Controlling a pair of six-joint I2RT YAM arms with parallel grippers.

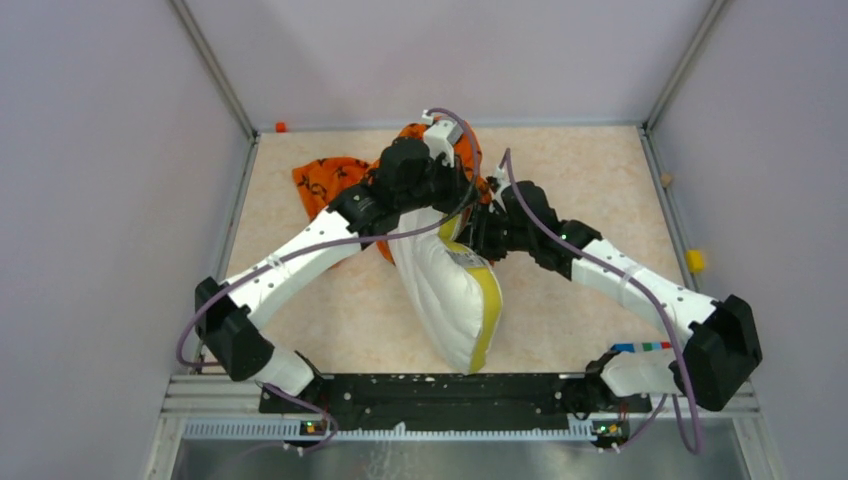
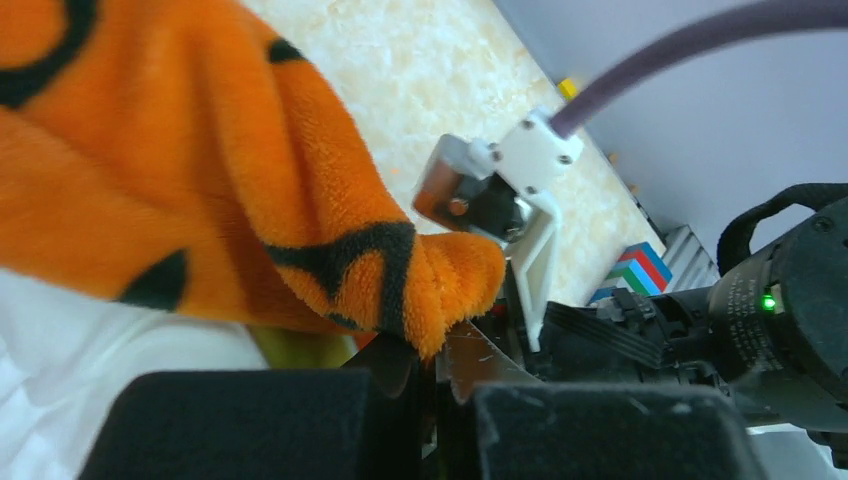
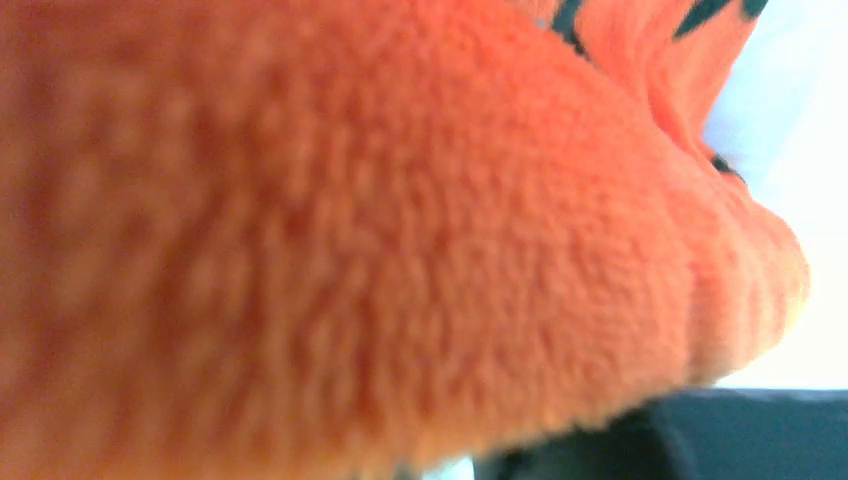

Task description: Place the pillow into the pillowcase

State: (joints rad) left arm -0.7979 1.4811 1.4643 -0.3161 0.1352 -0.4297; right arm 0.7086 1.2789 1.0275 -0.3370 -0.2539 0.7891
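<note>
pillow (image 1: 455, 300) is held up over the worktop (image 1: 600, 180), near end bare, far end tucked under the orange pillowcase (image 1: 330, 180); left fingers (image 2: 250, 425) clamped on a pillowcase fold, right fingers (image 3: 700, 435) buried in fabric, can't tell their state

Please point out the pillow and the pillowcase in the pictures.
pillow (image 1: 440, 300): top external view, on its white quilted face.
pillowcase (image 1: 325, 180): top external view, on its spread orange corner.

Beige mottled table (image 1: 330, 320), white pillow (image 1: 450, 300) held up over it, orange pillowcase (image 1: 325, 180) partly spread toward far left
</note>
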